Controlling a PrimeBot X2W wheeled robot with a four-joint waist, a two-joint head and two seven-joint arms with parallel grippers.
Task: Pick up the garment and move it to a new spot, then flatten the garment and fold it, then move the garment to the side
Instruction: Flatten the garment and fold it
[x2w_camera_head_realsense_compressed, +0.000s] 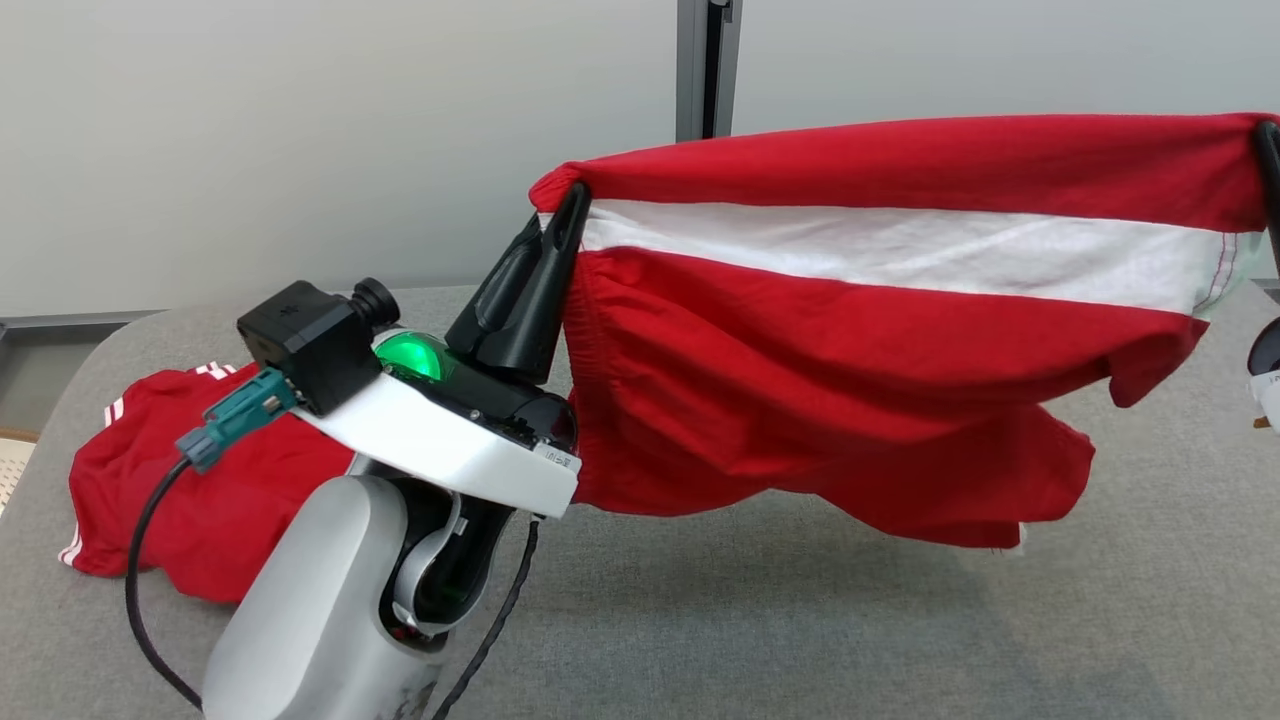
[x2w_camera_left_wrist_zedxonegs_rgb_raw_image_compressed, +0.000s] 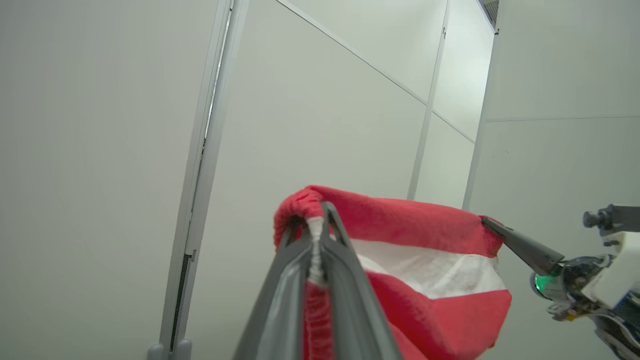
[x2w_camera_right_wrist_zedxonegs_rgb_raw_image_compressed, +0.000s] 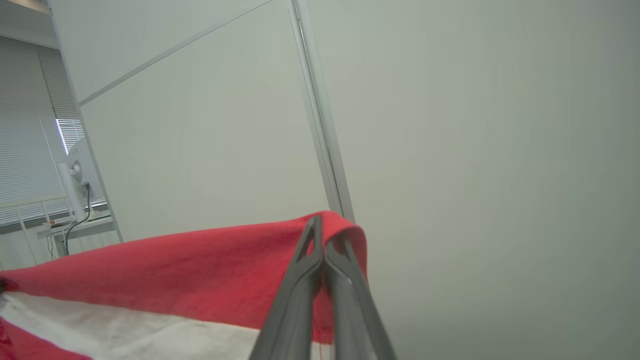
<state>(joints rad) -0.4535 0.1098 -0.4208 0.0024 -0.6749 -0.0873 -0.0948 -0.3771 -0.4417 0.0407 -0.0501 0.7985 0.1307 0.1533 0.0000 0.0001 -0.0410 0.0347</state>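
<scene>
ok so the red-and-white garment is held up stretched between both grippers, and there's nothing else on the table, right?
One thing is off. The red-and-white garment is held up stretched between the left gripper and the right gripper, but the table does hold something else: a second red garment lies crumpled at its left end, as the head view shows.

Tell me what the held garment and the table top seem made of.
The garment looks like soft, matte knit fabric, perhaps cotton or polyester: it drapes and wrinkles. The table top looks like grey matte cloth or felt, finely speckled.
</scene>
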